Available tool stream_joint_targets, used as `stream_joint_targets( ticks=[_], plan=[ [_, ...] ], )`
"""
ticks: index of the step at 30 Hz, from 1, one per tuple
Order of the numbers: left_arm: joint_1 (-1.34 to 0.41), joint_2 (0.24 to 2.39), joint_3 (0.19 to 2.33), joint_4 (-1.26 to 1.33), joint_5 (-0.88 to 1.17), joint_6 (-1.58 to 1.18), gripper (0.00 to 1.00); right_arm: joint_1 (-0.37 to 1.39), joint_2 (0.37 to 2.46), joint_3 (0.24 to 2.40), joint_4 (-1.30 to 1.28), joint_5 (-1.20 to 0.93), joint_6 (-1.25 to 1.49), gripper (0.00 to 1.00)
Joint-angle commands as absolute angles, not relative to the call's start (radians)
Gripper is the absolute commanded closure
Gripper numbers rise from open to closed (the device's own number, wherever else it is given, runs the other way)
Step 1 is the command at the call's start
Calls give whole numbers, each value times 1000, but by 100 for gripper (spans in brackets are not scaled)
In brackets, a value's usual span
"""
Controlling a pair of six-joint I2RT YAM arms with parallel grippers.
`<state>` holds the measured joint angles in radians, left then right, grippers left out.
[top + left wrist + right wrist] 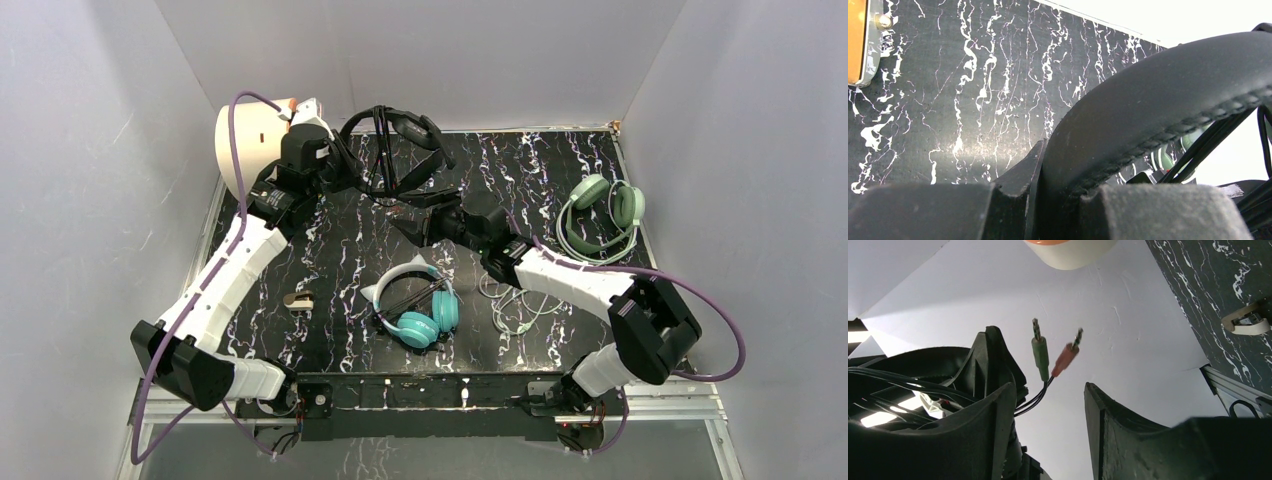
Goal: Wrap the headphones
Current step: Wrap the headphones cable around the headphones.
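My left gripper [338, 168] is shut on the padded band [1158, 100] of the black headphones [395, 150] and holds them off the table at the back left; its cord hangs in loops under the band. My right gripper [415, 230] stands open just below them. In the right wrist view the cord's green plug [1040, 352] and pink plug [1066, 356] stick out past the fingertips. The thin black cord runs along the inner edge of the left finger [993, 410], with a wide gap to the other finger. The teal cat-ear headphones [420, 312] and the sage-green headphones [600, 212] lie on the table.
A cream round object [245, 145] with an orange face stands behind the left gripper at the back left. A small beige item [298, 300] lies on the marbled black tabletop [340, 250]. A loose pale cable [515, 308] sprawls beside the teal set. White walls enclose three sides.
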<state>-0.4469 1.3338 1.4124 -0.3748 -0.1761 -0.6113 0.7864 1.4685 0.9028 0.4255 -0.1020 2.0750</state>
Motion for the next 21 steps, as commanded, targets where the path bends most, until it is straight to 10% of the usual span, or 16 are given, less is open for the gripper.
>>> stream_joint_targets(
  ticks=[1,21],
  plan=[
    [-443,1278,1414,-310,-193,-646,100,799,1459,970,445,-49,2091,41],
    [-443,1266,1416,-299,-167,-653,100,874,1514,1036,404,60,2122,67]
  ],
)
